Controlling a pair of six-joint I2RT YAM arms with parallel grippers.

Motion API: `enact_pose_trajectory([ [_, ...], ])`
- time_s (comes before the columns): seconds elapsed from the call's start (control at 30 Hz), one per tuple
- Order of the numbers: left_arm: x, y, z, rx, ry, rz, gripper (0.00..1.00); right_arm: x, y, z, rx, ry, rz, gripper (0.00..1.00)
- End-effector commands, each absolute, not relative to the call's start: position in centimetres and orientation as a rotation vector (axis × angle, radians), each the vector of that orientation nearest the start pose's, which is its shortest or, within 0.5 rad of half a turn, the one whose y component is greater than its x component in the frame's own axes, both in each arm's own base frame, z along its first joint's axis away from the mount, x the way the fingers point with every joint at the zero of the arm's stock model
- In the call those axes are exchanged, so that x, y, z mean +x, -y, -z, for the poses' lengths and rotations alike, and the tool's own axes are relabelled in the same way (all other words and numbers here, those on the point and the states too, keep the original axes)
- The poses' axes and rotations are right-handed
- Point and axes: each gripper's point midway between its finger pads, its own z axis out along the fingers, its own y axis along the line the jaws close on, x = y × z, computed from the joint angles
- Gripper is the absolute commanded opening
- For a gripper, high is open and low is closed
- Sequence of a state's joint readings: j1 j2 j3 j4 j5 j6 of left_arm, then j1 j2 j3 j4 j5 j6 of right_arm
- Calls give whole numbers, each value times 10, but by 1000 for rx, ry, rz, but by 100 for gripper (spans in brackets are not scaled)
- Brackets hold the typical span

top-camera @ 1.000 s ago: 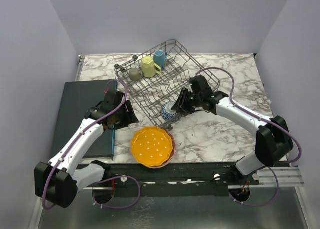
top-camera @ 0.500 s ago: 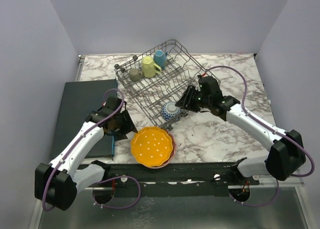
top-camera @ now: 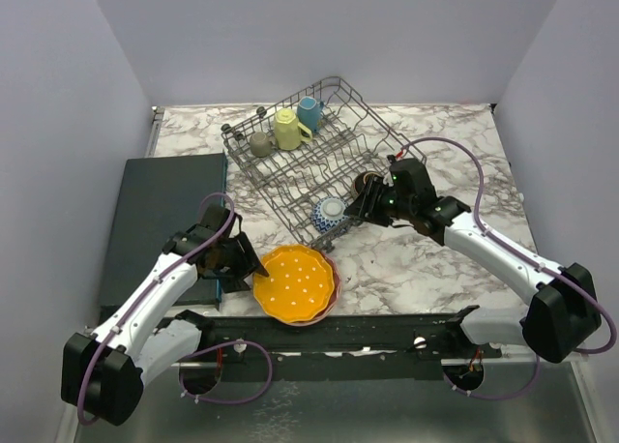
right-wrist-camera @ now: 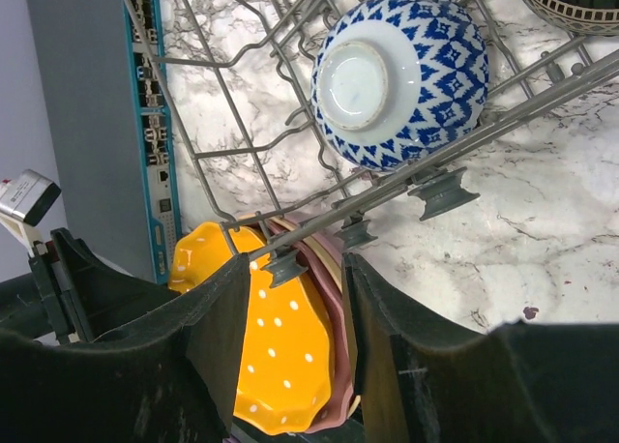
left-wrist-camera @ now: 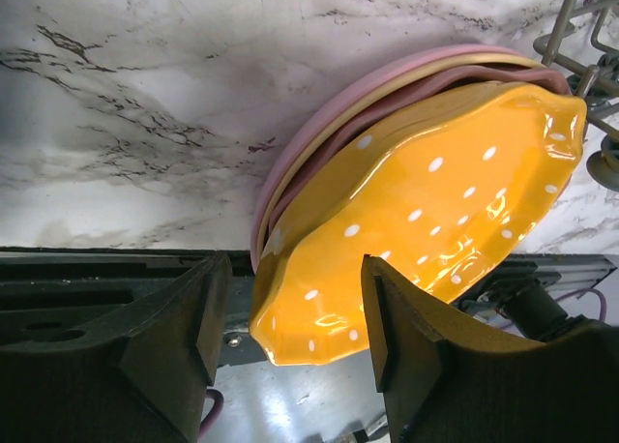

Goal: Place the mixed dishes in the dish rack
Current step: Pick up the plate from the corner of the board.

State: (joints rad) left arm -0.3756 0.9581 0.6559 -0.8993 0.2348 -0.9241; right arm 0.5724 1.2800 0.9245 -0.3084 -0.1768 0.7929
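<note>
Three pale lilac walls (top-camera: 338, 27) close in a white, grey-veined marble worktop (top-camera: 435, 259), with a dark flat mat (top-camera: 160, 211) on its left part.

From above, the dish rack (top-camera: 319, 153) stands at the far middle, turned askew so that one corner points toward the arm bases; which way its long axis runs I cannot tell. Far beyond the left claw (top-camera: 244, 261), along the rack's far-left side, an olive mug (top-camera: 259, 144), a yellow mug (top-camera: 287, 130) and a blue mug (top-camera: 309, 112) sit in a row. Just right of that claw lies the orange scalloped plate (top-camera: 293, 283), white-dotted, on top of the other plates. The right claw (top-camera: 353, 209) hangs at the rack's near-right side. The blue-patterned bowl (top-camera: 330, 212) sits bottom-up just left of it, and a dark brown bowl (top-camera: 366, 183) is close behind it. A second ago the left claw was up beside the rack and the right claw was over the patterned bowl. The left has since come nearer the plates, and the right has drawn back.

In the left wrist view the fingers (left-wrist-camera: 164, 346) are spread wide and grip nothing. The orange plate's rim lies in the gap, resting tilted on a pink plate (left-wrist-camera: 334, 104); contact cannot be told.

In the right wrist view the fingers (right-wrist-camera: 406, 366) are wide apart and empty. The rack's wire rim crosses just ahead, with the patterned bowl's foot facing the lens beyond it.
</note>
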Motion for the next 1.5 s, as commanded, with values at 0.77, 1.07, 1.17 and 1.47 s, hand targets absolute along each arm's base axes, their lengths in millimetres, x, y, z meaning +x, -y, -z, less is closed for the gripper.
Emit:
enact_pose_trajectory([
  [0.77,134,145,-78,-837,-2824,699,53,269,-247,-167,159,-2349,-935,48],
  [1.07,135,147,-78,-837,-2814,711,24,265,-246,-164,162,-2353,-945,48],
  [1.17,135,148,-79,-833,-2813,722,9,265,-244,-165,164,-2348,-941,49],
  [1.47,148,151,-110,-752,-2736,767,0,262,-241,-170,164,-2343,-936,49],
])
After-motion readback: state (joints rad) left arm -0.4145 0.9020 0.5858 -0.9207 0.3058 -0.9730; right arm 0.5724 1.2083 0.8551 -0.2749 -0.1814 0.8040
